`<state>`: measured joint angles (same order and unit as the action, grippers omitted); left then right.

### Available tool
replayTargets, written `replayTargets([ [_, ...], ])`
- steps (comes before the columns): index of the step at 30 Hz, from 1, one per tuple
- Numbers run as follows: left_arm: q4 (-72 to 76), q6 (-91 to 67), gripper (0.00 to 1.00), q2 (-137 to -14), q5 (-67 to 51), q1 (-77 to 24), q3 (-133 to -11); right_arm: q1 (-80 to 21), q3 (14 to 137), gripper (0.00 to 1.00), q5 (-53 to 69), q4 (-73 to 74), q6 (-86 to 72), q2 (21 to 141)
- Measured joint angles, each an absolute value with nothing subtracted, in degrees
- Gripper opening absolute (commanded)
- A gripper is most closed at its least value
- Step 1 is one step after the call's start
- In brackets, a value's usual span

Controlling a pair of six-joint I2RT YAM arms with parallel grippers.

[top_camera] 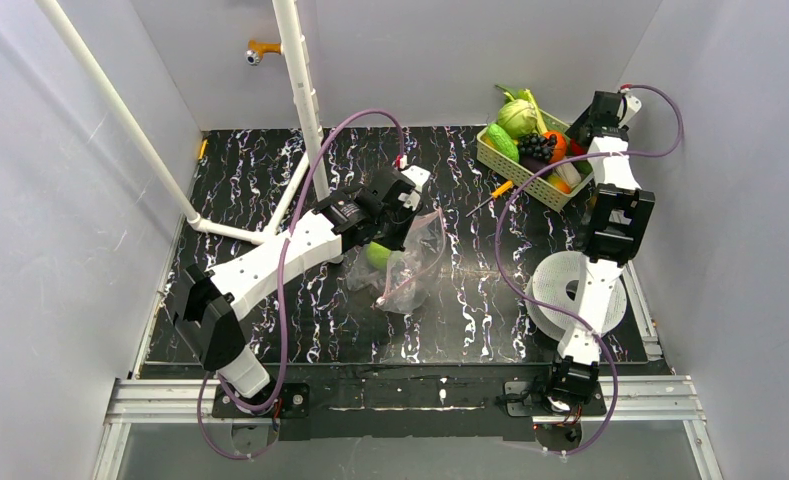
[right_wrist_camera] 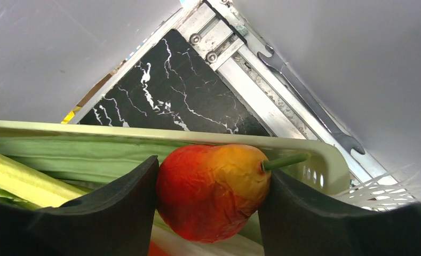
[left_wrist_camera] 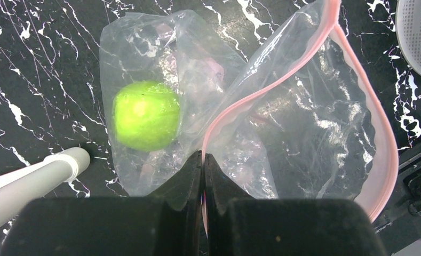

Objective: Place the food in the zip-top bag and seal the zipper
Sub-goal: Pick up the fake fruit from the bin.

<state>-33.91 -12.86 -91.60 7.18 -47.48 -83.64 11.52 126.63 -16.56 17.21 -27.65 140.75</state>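
Note:
The clear zip-top bag [top_camera: 410, 265] lies mid-table, mouth gaping, with a round green fruit [top_camera: 377, 254] inside. My left gripper [top_camera: 398, 222] is shut on the bag's pink zipper strip [left_wrist_camera: 251, 98] at the mouth edge. In the left wrist view the left gripper [left_wrist_camera: 203, 160] pinches that strip, with the green fruit [left_wrist_camera: 145, 114] left of it. My right gripper [top_camera: 576, 137] reaches into the basket at the back right. In the right wrist view its jaws [right_wrist_camera: 212, 169] touch both sides of a red-and-yellow fruit [right_wrist_camera: 208, 189] with a green stem.
The pale basket [top_camera: 515, 172] holds a cabbage [top_camera: 516, 117], grapes [top_camera: 536, 146] and other produce. Its rim [right_wrist_camera: 90, 130] and a leek [right_wrist_camera: 16, 178] show in the right wrist view. A white perforated roll [top_camera: 570, 290], an orange-handled tool [top_camera: 493, 195] and a white pipe [top_camera: 300, 90] stand nearby.

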Motion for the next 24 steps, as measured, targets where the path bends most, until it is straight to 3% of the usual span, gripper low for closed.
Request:
replayTargets([
  [7, -33.99, -12.86, 0.00, -92.20, 7.21, -47.48, -83.84, 11.52, 126.40, 0.27, -15.09, 16.78, -28.17, 140.74],
  [13, -34.47, -12.85, 0.00, -92.60, 7.38, -47.48, -83.96, 11.57, 114.10, 0.03, -13.38, 10.64, -33.14, 134.43],
  [24, -34.79, -12.64, 0.00, -92.59, 8.37, -47.48, -84.05, 11.57, 99.80, 0.01, -7.01, 7.47, -42.29, 122.68],
])
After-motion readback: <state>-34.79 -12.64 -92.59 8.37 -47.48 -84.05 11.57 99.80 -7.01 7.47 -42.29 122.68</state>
